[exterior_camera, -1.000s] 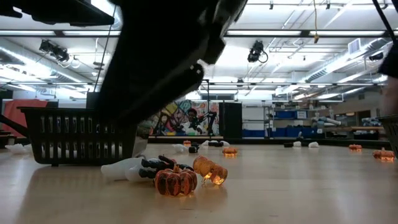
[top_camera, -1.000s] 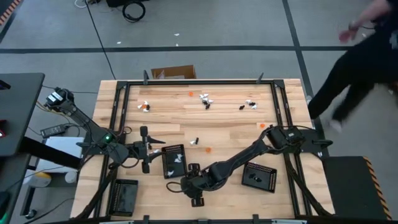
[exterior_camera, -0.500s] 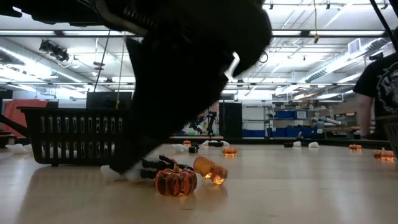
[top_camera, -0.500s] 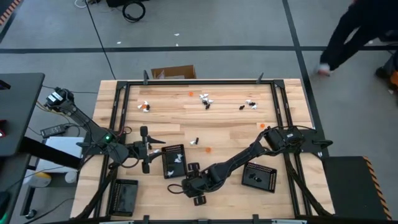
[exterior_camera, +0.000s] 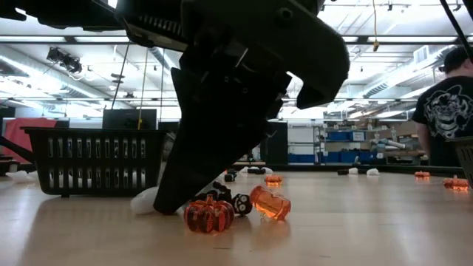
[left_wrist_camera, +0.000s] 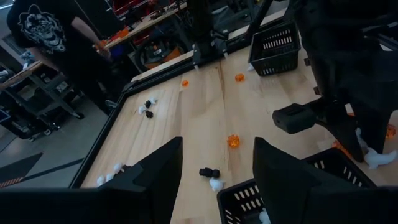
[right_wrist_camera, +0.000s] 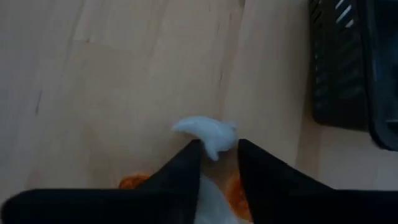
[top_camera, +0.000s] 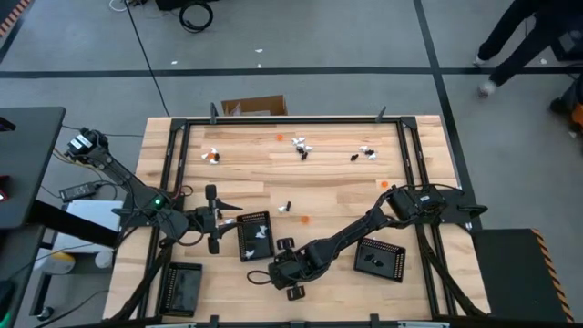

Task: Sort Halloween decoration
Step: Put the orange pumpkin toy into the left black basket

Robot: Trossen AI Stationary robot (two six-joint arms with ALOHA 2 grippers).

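The decoration is tiny orange, white and black pieces. A cluster lies near the table's near edge: an orange pumpkin (exterior_camera: pixel 209 215), a black skull piece (exterior_camera: pixel 240 204), an orange piece on its side (exterior_camera: pixel 270 203) and a white ghost piece (right_wrist_camera: pixel 208 134). My right gripper (top_camera: pixel 281 273) (right_wrist_camera: pixel 219 163) stands down on this cluster, closing on the white piece. My left gripper (top_camera: pixel 211 220) (left_wrist_camera: pixel 217 149) hangs open beside the tray (top_camera: pixel 255 237) that holds white pieces. Other pieces lie scattered along the far side (top_camera: pixel 301 146). My right gripper has the white ghost piece between its two fingers (right_wrist_camera: pixel 186 168), coming from above and pointing down. White fills the gap between them, and the piece's rounded end (right_wrist_camera: pixel 211 132) sticks out past the fingertips. The piece lies on the table.
A tray with a black piece (top_camera: pixel 380 258) sits right of my right gripper, and another tray (top_camera: pixel 182 287) sits at the near left corner. A black frame (top_camera: pixel 173 155) edges the table. Loose pieces lie mid-table (top_camera: pixel 303 219). A person (exterior_camera: pixel 443 103) stands beyond the right side.
My right gripper has come down onto the cluster at the near edge. The orange piece beside the pumpkin has been pushed toward the right and tipped over, and the black skull piece now shows. The person beyond the far right corner has walked on.
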